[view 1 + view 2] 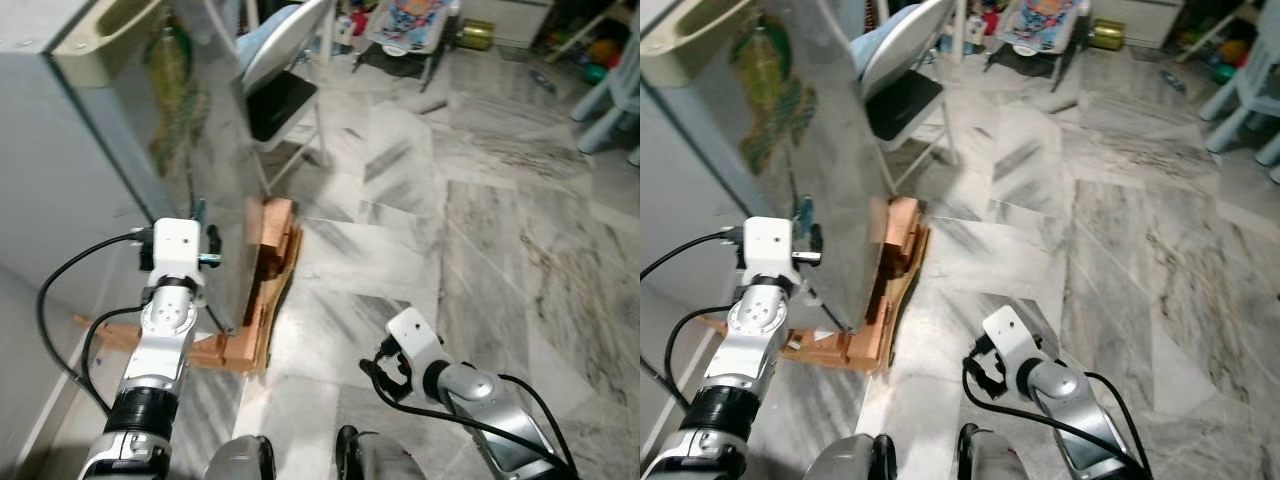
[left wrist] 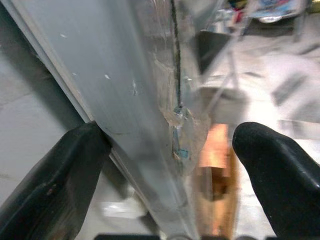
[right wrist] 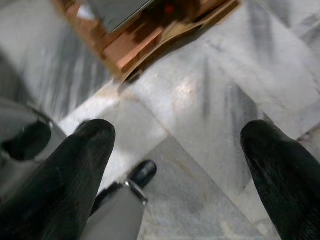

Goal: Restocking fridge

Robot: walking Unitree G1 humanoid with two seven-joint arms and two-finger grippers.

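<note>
The silver fridge door [image 1: 195, 150] stands at the left, beside the grey fridge body [image 1: 60, 180]. My left arm [image 1: 172, 270] reaches up to the door's side edge. In the left wrist view my left gripper [image 2: 170, 165] is open, and the door edge [image 2: 150, 125] runs between its two black fingers [image 2: 50, 185]; I cannot tell whether they touch it. My right gripper [image 3: 175, 165] is open and holds nothing. It hangs low over the marble floor [image 3: 210, 115], with its arm [image 1: 440, 375] at the lower right.
A stack of wooden boards [image 1: 265, 290] props the fridge up off the floor. A folding chair [image 1: 280, 90] stands just behind the door. Further back are a baby seat [image 1: 410, 25] and a pale blue chair [image 1: 610, 95]. Open marble floor [image 1: 480, 220] lies to the right.
</note>
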